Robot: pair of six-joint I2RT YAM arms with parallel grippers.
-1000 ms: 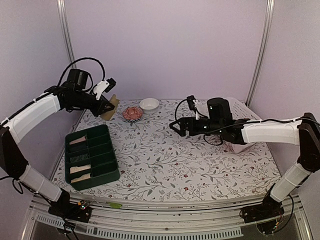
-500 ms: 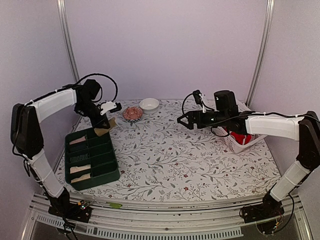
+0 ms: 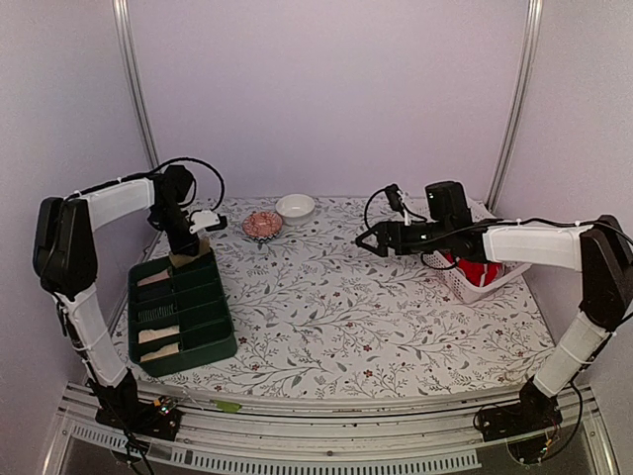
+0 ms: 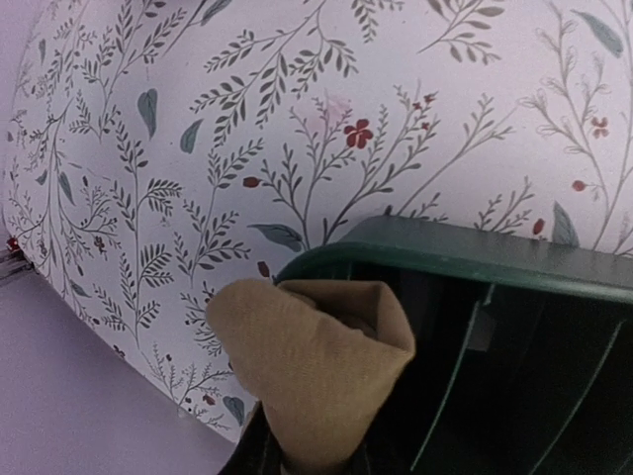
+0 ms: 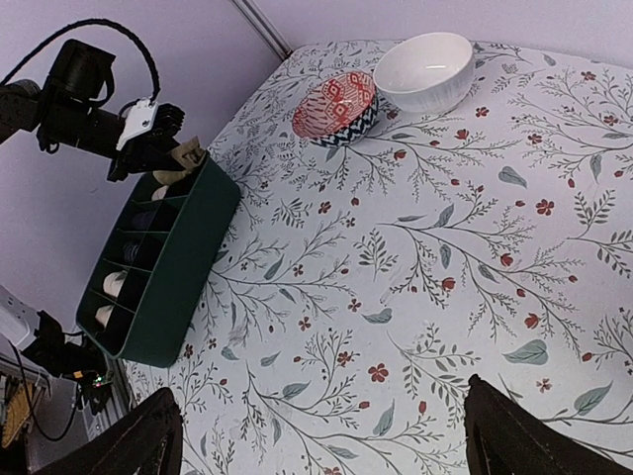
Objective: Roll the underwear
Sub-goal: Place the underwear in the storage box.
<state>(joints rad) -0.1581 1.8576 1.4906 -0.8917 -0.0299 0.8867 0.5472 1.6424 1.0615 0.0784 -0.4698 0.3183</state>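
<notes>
- Green tray (image 3: pixel 193 358) at tabletop's near-left edge. Cream rolls (image 3: pixel 158 336) lie in its compartments, so finished pieces seem to be stored here.
- Left pincer (image 3: pixel 188 252) at tray's far end, clamped on khaki roll (image 4: pixel 316 366). Roll hangs at far rim. Judged: about to go into far compartment; tight grip stops it unrolling.
- Right pincer (image 3: pixel 364 240) over mid-tabletop, fingers apart, empty.
- White basket (image 3: pixel 473 289) at right edge holds red underwear (image 3: pixel 478 272), likely next piece.
- Patterned bowl (image 3: pixel 262 225) and white bowl (image 3: pixel 295 206) at far edge, not involved.
</notes>
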